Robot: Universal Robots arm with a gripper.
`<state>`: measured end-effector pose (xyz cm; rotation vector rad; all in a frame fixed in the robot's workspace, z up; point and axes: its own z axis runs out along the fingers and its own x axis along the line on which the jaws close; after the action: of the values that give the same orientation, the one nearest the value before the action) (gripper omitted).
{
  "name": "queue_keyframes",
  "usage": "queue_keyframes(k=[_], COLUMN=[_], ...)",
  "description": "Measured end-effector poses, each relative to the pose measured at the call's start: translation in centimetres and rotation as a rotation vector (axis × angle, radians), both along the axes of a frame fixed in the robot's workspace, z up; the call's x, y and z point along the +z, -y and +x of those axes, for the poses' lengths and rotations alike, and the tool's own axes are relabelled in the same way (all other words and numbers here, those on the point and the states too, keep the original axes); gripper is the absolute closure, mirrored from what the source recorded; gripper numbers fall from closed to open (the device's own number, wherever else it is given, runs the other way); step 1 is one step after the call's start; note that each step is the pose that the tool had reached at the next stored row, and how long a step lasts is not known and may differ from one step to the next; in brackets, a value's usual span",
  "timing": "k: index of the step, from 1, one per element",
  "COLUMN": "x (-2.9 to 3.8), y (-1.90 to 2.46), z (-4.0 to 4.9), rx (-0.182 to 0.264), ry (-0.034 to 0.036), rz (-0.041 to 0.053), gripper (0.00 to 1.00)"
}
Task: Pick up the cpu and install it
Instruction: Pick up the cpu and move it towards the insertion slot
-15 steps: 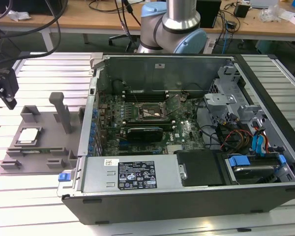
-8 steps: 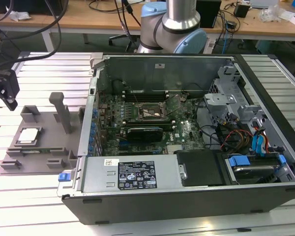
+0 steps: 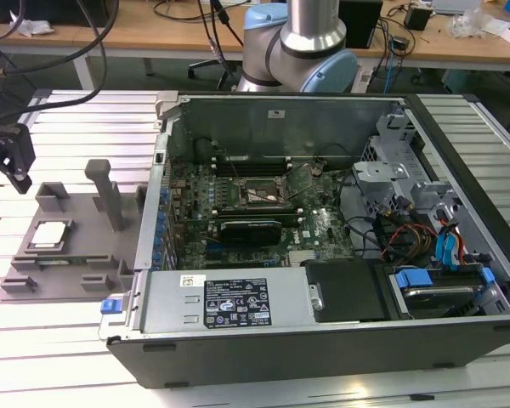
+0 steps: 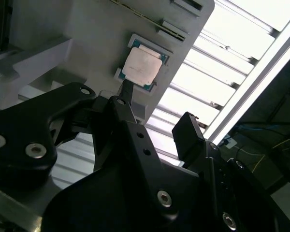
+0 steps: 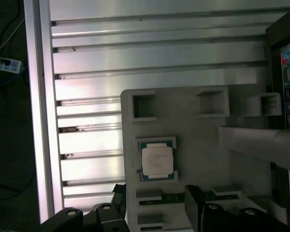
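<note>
Sitting flat in a square recess of the grey tray, the cpu shows its silvery top plate with a thin pale rim, and nothing is touching it. In the first wrist view the cpu lies in line with the gap between the two black fingers, clear of both. The jaws stand apart and hold nothing. In the exterior view the black gripper head hangs above the worktop at the exterior view's left edge, near the tray's far corner and apart from the chip. The tray also carries several smaller empty pockets and an upright grey post, which stands between the cpu's recess and the computer case. That case lies open on its side, just beside the tray on the exterior view's right. Inside it are the green motherboard and the dark socket frame, well apart from the chip. The arm's grey and blue base rises behind the case, and the worktop is made of pale metal slats.
</note>
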<state>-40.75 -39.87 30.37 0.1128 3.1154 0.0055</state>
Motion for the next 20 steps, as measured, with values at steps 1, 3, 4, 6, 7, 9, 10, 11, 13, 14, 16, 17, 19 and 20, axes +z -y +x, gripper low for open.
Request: queue_keyframes(k=[1, 3, 4, 6, 7, 9, 10, 11, 13, 14, 16, 17, 19, 20], x=[-0.09, -0.16, -0.22, -0.30, -0.35, -0.45, -0.51, -0.55, -0.62, -0.66, -0.73, -0.77, -0.89, -0.95], y=[0.00, 0.00, 0.00, 0.00, 0.00, 0.00, 0.00, 0.00, 0.00, 0.00, 0.00, 0.00, 0.00, 0.00], z=[0.00, 0.00, 0.00, 0.00, 0.00, 0.00, 0.00, 0.00, 0.00, 0.00, 0.00, 0.00, 0.00, 0.00], rx=[0.000, 0.000, 0.000, 0.000, 0.000, 0.000, 0.000, 0.000, 0.000, 0.000, 0.000, 0.000, 0.000, 0.000], ry=[0.0000, -0.0001, -0.0001, 0.0000, -0.0001, -0.0001, 0.0000, 0.0000, -0.0001, -0.0001, 0.0000, 0.0000, -0.0001, -0.0001], rz=[0.0000, 0.0000, -0.0001, 0.0000, 0.0000, -0.0001, 0.0000, 0.0000, 0.0000, 0.0000, 0.0000, 0.0000, 0.0000, 0.0000], gripper=[0.40, 0.40, 0.40, 0.40, 0.40, 0.40, 0.40, 0.40, 0.40, 0.40, 0.40, 0.40, 0.40, 0.40])
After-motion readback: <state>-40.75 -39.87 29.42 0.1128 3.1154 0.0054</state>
